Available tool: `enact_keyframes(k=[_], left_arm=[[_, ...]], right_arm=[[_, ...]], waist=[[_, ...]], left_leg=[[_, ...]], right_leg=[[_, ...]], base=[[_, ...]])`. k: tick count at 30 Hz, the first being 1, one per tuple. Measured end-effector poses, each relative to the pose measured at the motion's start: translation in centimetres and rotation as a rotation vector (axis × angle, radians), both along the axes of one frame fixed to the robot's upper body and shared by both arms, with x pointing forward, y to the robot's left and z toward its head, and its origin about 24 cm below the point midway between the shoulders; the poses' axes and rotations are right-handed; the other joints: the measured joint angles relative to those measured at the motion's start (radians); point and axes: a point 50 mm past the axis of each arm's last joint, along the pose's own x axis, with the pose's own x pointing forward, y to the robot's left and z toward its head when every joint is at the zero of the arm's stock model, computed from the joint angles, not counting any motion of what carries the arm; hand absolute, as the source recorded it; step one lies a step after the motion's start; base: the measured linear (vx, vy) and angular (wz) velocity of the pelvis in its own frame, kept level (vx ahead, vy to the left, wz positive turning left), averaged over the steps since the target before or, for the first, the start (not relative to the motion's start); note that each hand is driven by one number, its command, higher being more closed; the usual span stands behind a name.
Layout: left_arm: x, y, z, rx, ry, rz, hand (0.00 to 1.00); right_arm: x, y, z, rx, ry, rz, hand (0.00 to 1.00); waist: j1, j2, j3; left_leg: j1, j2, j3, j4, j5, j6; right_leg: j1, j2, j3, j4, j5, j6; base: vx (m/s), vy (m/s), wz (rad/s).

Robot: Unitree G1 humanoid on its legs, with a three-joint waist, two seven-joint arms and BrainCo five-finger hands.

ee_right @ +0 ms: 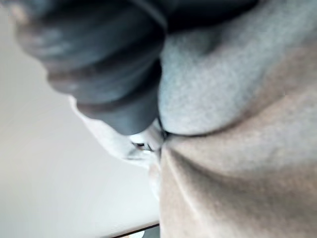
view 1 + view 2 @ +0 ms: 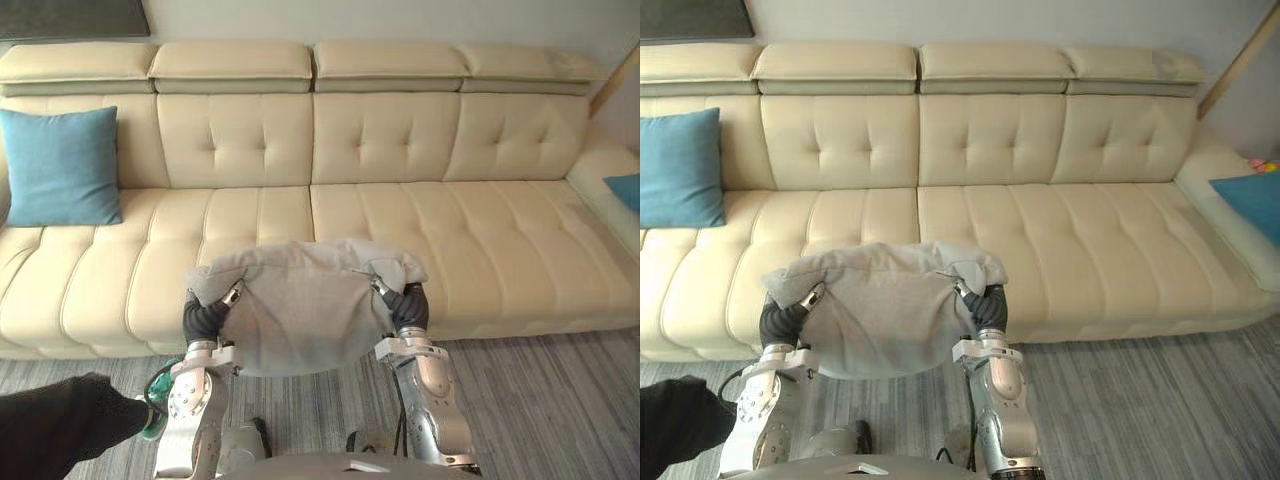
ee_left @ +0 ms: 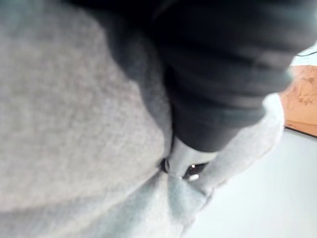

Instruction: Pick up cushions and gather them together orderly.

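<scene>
Grey cushion (image 2: pixel 300 315) is up off the sofa (image 2: pixel 450 230), held in the air just in front of the seat edge, pinched by its cloth in the left hand (image 2: pixel 205 317) on one side and the right hand (image 2: pixel 409 305) on the other. Its top edge slumps over both hands and its cloth bunches up where each one pinches it, so the cushion sags in the middle and hangs down between the two wrists. In each wrist view the grey cloth lies right against the hand's dark cover and folds round it. Each hand is clenched on the cloth. A blue cushion (image 2: pixel 60 165) stands upright against the backrest at the sofa's left end, well apart from the grey one. A second blue cushion (image 2: pixel 1250 200) lies at the far right end. A person's dark trouser leg (image 2: pixel 60 425) shows low beside the left arm, over the grey carpet (image 2: pixel 560 400).
</scene>
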Motion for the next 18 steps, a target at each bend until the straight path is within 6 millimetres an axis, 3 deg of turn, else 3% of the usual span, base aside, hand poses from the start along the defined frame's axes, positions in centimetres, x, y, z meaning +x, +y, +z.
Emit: enact_keyframes(k=[1,2,4,6,7,8,10,12,13,14,15,16,17,18], left_arm=[[0.3,0.1,0.1,0.009,-0.005,-0.003,1.0],[0.5,0.1,0.2,0.013,-0.01,-0.004,1.0],[1.3,0.1,0.6,0.033,-0.032,-0.02,1.0],[1.9,0.3,0.6,0.051,-0.034,-0.026,1.0],[2.1,0.4,0.9,0.069,-0.046,-0.034,1.0],[2.4,0.0,0.9,0.067,-0.055,-0.046,1.0],[2.2,-0.6,0.0,0.057,-0.015,-0.067,1.0],[1.6,-1.2,-0.4,0.023,0.004,-0.075,1.0],[1.5,-1.3,-0.5,0.008,0.009,-0.074,1.0],[1.0,-1.7,-0.8,-0.038,0.023,-0.067,1.0],[0.6,-2.0,-1.2,-0.071,0.042,-0.06,1.0],[0.3,-2.2,-1.4,-0.09,0.051,-0.062,1.0],[0.2,-2.2,-1.6,-0.096,0.057,-0.061,1.0],[0.1,-2.3,-1.6,-0.115,0.061,-0.061,1.0]], right_arm=[[0.5,0.0,0.1,-0.007,-0.008,0.006,1.0],[0.8,0.1,0.2,-0.01,-0.012,0.009,1.0],[1.5,-0.1,0.8,-0.013,-0.037,0.001,1.0],[1.7,-0.4,1.0,-0.018,-0.045,-0.007,1.0],[1.6,-0.5,1.1,-0.011,-0.049,-0.02,1.0],[1.6,-0.7,1.2,-0.019,-0.057,-0.022,1.0],[0.8,-1.2,0.2,-0.028,-0.007,-0.041,1.0],[0.1,-1.6,-0.5,-0.038,0.022,-0.041,1.0],[-0.1,-1.7,-0.5,-0.039,0.024,-0.043,1.0],[-0.4,-1.8,-0.3,-0.028,0.02,-0.046,1.0],[-1.0,-1.9,0.3,-0.001,-0.002,-0.048,1.0],[-1.4,-1.9,0.8,0.005,-0.021,-0.042,1.0],[-1.5,-1.8,1.1,0.007,-0.035,-0.032,1.0],[-1.5,-1.9,2.1,0.01,-0.076,-0.019,1.0]], waist=[[-0.002,-0.001,0.002],[-0.004,-0.001,0.003],[-0.007,0.002,0.005],[-0.01,0.002,0.007],[-0.029,-0.043,0.006],[-0.04,-0.033,0.025],[-0.054,-0.007,0.026],[-0.065,0.029,0.007],[-0.065,0.034,0.005],[-0.064,0.05,0.002],[-0.062,0.057,0.003],[-0.064,0.058,0.003],[-0.062,0.058,0.003],[-0.049,0.056,0.002]], left_leg=[[0.001,0.001,-0.017,-0.002,-0.005,0.009],[-0.005,0.002,-0.025,-0.004,-0.005,0.01],[-0.027,0.0,-0.044,-0.027,0.005,0.025],[-0.02,-0.009,-0.067,-0.097,0.008,0.03],[-0.017,-0.071,-0.118,-0.081,0.002,0.047],[-0.021,-0.072,-0.149,0.001,-0.037,-0.02],[-0.015,-0.064,-0.191,0.027,-0.071,-0.034],[-0.031,-0.014,-0.234,0.027,-0.093,-0.062],[-0.034,0.002,-0.239,0.043,-0.103,-0.065],[-0.086,0.03,-0.243,0.25,-0.116,-0.088],[-0.116,0.054,-0.231,0.397,-0.091,-0.106],[-0.135,0.075,-0.207,0.461,-0.059,-0.118],[-0.145,0.088,-0.189,0.497,-0.036,-0.115],[-0.181,0.114,-0.148,0.575,0.032,-0.111]], right_leg=[[-0.014,0.011,-0.005,-0.025,-0.071,0.018],[-0.021,0.025,-0.007,-0.062,-0.083,0.026],[-0.041,0.06,-0.006,-0.21,-0.074,0.038],[-0.041,0.09,0.003,-0.377,-0.01,0.06],[-0.038,0.06,0.037,-0.436,-0.01,0.065],[-0.031,0.057,0.057,-0.404,0.042,0.079],[-0.032,0.072,0.062,-0.329,0.052,0.068],[-0.041,0.111,-0.002,-0.307,-0.009,0.04],[-0.035,0.123,-0.013,-0.312,-0.019,0.035],[-0.026,0.156,-0.035,-0.304,-0.048,0.006],[-0.009,0.175,-0.052,-0.277,-0.083,-0.019],[0.0,0.182,-0.062,-0.253,-0.086,-0.02],[0.009,0.186,-0.06,-0.249,-0.09,-0.025],[0.033,0.182,-0.049,-0.264,-0.095,-0.033]], base=[[0.0,0.079,0.11],[-0.01,0.07,0.21],[0.02,0.015,0.3],[0.12,-0.035,0.52],[0.28,-0.093,0.78],[0.28,-0.132,0.79],[0.2,-0.185,0.59],[0.28,-0.267,0.49],[0.32,-0.28,0.27],[0.39,-0.25,0.18],[0.39,-0.246,0.17],[0.35,-0.19,0.07],[0.26,-0.101,-0.14],[0.32,-0.085,-0.29]])
